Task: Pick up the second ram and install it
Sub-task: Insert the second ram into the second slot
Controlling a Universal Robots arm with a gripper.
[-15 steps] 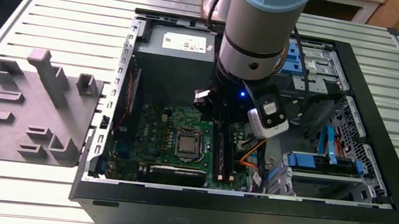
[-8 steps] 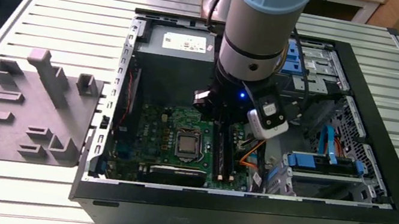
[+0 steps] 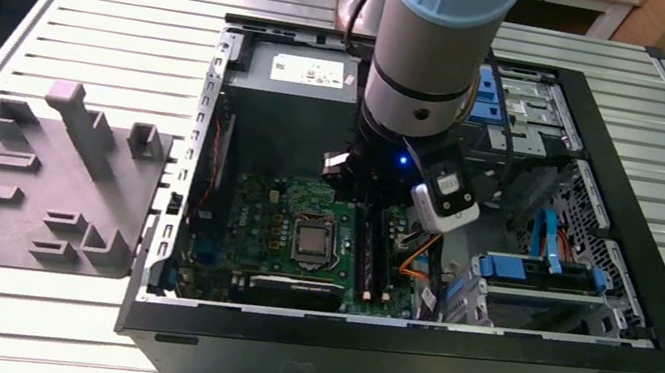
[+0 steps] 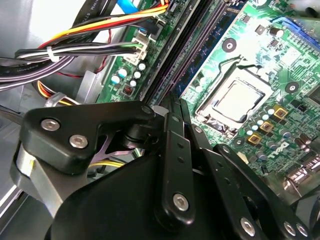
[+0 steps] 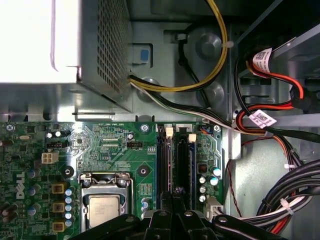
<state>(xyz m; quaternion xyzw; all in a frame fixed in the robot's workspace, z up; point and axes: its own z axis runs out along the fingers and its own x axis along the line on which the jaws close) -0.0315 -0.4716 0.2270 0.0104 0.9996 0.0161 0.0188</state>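
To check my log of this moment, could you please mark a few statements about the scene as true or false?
1. The gripper is just above the memory slots of the motherboard. True.
2. The case is closed by a side panel. False: it lies open, with its inside in plain view.
3. A cooler covers the processor. False: its metal top is bare.
4. A grey fixture lies on the table at the exterior view's left of the case. True.
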